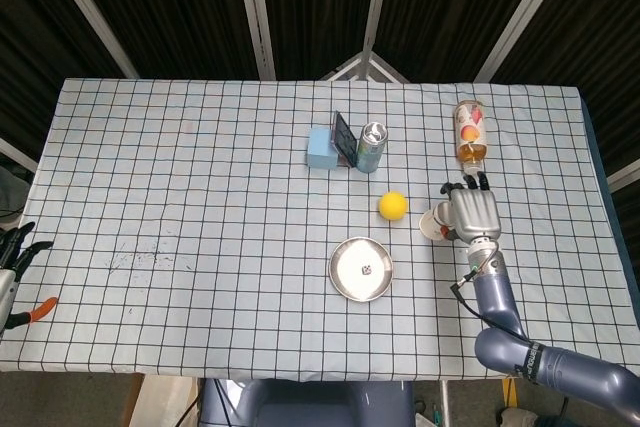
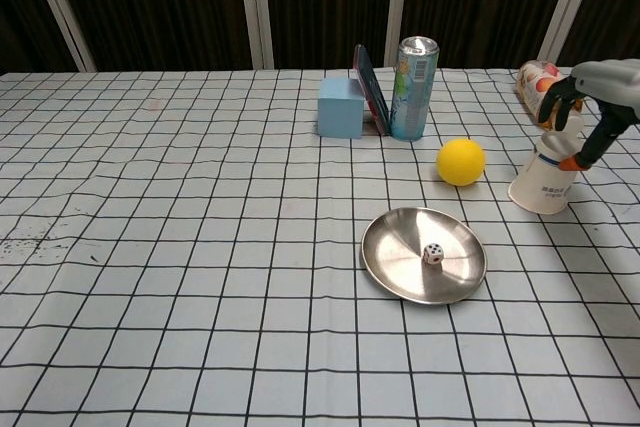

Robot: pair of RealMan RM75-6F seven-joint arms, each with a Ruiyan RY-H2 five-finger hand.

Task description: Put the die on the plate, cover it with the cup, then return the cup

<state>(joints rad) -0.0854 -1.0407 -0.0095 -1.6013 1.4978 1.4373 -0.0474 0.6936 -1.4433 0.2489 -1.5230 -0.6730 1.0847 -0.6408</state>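
Observation:
The white die [image 1: 366,270] [image 2: 433,254] lies in the round metal plate [image 1: 343,285] [image 2: 392,269] at the table's front middle. Right of the plate, a white paper cup [image 1: 434,222] [image 2: 541,188] is upside down and tilted. My right hand [image 1: 471,214] [image 2: 600,87] holds it, with dark fingers curled over its upturned base and the orange-tipped thumb on its side. The hand hides part of the cup in the head view. My left hand [image 1: 14,250] reaches in over the table's left edge with its fingers spread and nothing in it.
A yellow ball [image 1: 393,205] [image 2: 461,161] sits between the plate and the cup. Behind it stand a green can [image 1: 371,146] [image 2: 414,87], a blue box [image 1: 321,148] [image 2: 341,107] and a dark leaning card [image 2: 370,88]. A bottle [image 1: 470,131] [image 2: 537,79] lies behind the cup.

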